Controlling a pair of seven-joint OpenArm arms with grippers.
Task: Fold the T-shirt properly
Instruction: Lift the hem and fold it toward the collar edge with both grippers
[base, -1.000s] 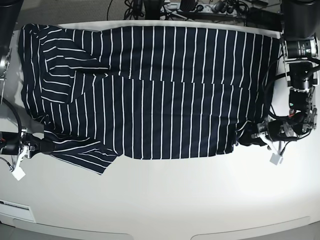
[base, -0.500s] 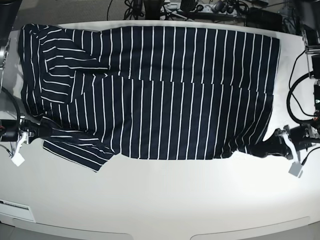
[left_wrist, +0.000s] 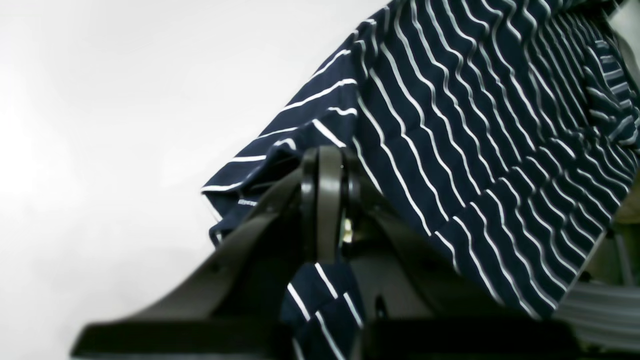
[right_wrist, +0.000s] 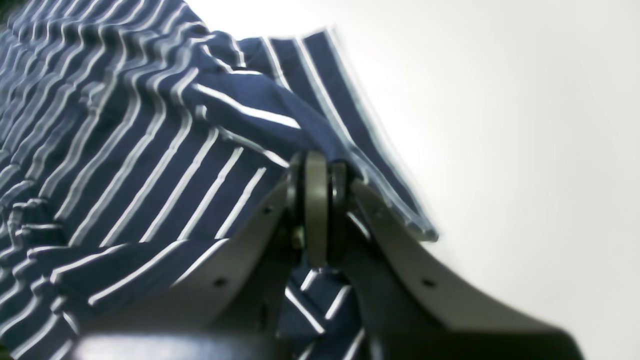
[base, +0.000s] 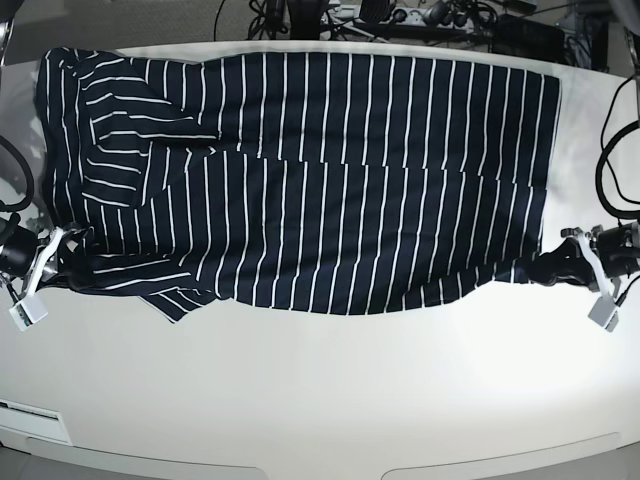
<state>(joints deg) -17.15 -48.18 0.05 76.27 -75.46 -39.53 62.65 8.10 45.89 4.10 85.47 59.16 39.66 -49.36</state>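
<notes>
The T-shirt (base: 320, 180), dark navy with thin white stripes, lies spread across the white table (base: 330, 400). My left gripper (base: 548, 270) is shut on the shirt's lower corner at the right of the base view; in the left wrist view the cloth (left_wrist: 450, 130) stretches away from the pinched jaws (left_wrist: 325, 170). At the left edge of the base view my right gripper (base: 68, 268) is shut on the sleeve-side corner. In the right wrist view the striped cloth (right_wrist: 150, 140) bunches where my right gripper (right_wrist: 315, 170) pinches it.
Cables and a power strip (base: 400, 15) lie beyond the table's far edge. White tags (base: 604, 312) hang from both wrists. Bare white table runs along the front.
Both grippers have moved outward, the left one to the right and the right one to the left, pulling the shirt's lower edge taut and wider. The left sleeve flap has drawn in.
</notes>
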